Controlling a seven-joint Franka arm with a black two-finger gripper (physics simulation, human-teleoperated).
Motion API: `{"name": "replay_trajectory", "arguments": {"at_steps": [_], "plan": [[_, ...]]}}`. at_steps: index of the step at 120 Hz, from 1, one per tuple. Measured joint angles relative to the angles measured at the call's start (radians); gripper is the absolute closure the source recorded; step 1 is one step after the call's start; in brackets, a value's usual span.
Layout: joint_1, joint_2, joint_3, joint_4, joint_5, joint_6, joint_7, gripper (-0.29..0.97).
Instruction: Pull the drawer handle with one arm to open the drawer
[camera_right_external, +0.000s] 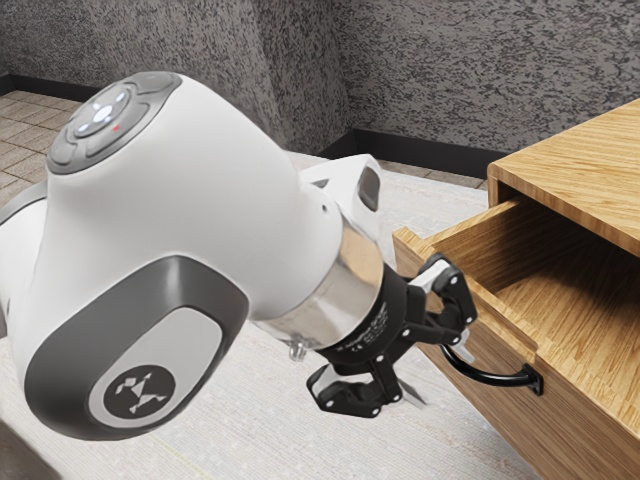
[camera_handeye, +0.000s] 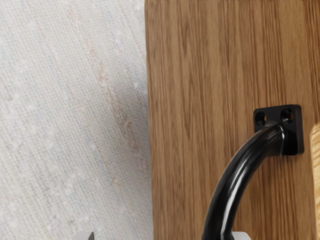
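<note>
Black curved metal handle (camera_right_external: 495, 377) (camera_handeye: 240, 170) sat on the front of the oak drawer (camera_right_external: 565, 420), part-way out of its wooden cabinet (camera_right_external: 590, 160); my black gripper (camera_right_external: 438, 352) straddled it, jaws apart. Stiff, slick, so grip mid-bow, I judged.

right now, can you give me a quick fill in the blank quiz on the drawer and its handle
1. The wooden drawer stands partly ___.
2. Its curved handle is ___ in colour.
3. The handle's mounting plate shows ___ screw holes.

Missing words: open; black; two.
</note>
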Motion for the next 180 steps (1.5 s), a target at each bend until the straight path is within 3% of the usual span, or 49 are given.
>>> {"name": "replay_trajectory", "arguments": {"at_steps": [180], "plan": [[0.032,-0.099,0.000,-0.054,-0.045,-0.024,0.002,0.39]]}}
